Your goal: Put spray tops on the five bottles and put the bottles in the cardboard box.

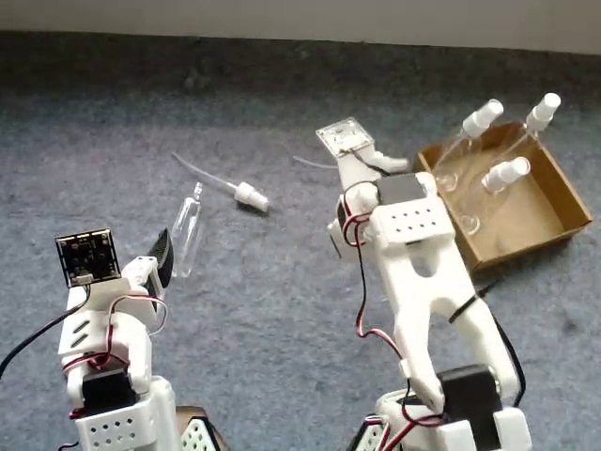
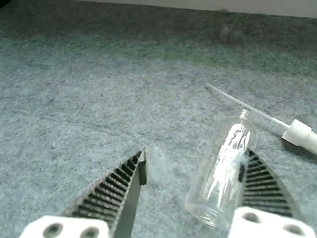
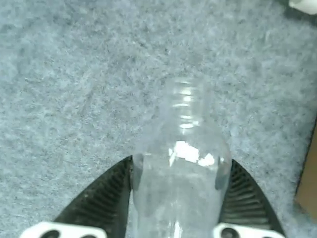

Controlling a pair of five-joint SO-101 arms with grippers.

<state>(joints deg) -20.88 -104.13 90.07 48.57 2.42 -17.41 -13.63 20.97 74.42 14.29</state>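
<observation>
Tally. Bottles: five. Three capped bottles (image 1: pixel 482 120) (image 1: pixel 542 111) (image 1: pixel 505 174) are in the cardboard box (image 1: pixel 531 218); box count, one. Two have no tops: the lying bottle (image 1: pixel 188 230) on the worktop (image 1: pixel 282 310) and the held bottle (image 3: pixel 185 124) gripped in my right pincer (image 3: pixel 181 166). Spray tops: three fitted, plus one loose spray top (image 1: pixel 250 195). One thin tube (image 1: pixel 313 163) lies near my right arm, possibly a second loose top; cannot tell. Pincers: two, my left pincer (image 2: pixel 193 161) being the other.

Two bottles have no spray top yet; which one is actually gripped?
The bottle clamped in the right gripper. The other bottle lies loose on the carpet beside the open left gripper.
</observation>
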